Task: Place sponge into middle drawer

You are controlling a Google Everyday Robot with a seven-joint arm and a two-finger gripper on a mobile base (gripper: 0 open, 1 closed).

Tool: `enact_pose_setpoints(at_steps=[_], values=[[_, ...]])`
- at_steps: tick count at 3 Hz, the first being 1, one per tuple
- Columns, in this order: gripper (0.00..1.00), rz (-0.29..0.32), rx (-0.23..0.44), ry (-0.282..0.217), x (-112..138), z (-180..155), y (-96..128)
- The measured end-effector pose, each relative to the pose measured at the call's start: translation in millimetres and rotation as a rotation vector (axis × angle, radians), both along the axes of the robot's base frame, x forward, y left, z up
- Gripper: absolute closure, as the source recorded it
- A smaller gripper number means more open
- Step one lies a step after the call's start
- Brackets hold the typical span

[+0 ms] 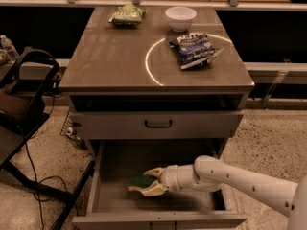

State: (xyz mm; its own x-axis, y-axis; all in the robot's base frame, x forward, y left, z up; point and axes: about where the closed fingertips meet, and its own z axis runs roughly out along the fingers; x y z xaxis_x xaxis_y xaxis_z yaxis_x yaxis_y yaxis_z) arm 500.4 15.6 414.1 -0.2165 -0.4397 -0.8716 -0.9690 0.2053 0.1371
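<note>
The middle drawer [192, 201] is pulled open at the bottom of the cabinet, wide and grey with a flat bottom. My gripper [149, 182] reaches into it from the right, low over the drawer's left-middle floor. It is opening around the sponge [139, 180], whose dark green scrub layer faces up with pale yellow foam at its edge. The sponge sits at or just above the drawer bottom; I cannot tell if it touches.
A closed grey drawer with a black handle [158, 124] is above the open one. On the cabinet top [110, 56] lie a green snack bag [126, 15], a white bowl [181, 17] and a blue chip bag [194, 48]. A black chair with cables [24, 104] stands at the left.
</note>
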Motion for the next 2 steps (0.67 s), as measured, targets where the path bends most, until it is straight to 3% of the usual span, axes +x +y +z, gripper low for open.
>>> enact_pose_setpoints(at_steps=[2], values=[[0.3,0.006,0.003,0.002,-1.4,-0.6,3.5]])
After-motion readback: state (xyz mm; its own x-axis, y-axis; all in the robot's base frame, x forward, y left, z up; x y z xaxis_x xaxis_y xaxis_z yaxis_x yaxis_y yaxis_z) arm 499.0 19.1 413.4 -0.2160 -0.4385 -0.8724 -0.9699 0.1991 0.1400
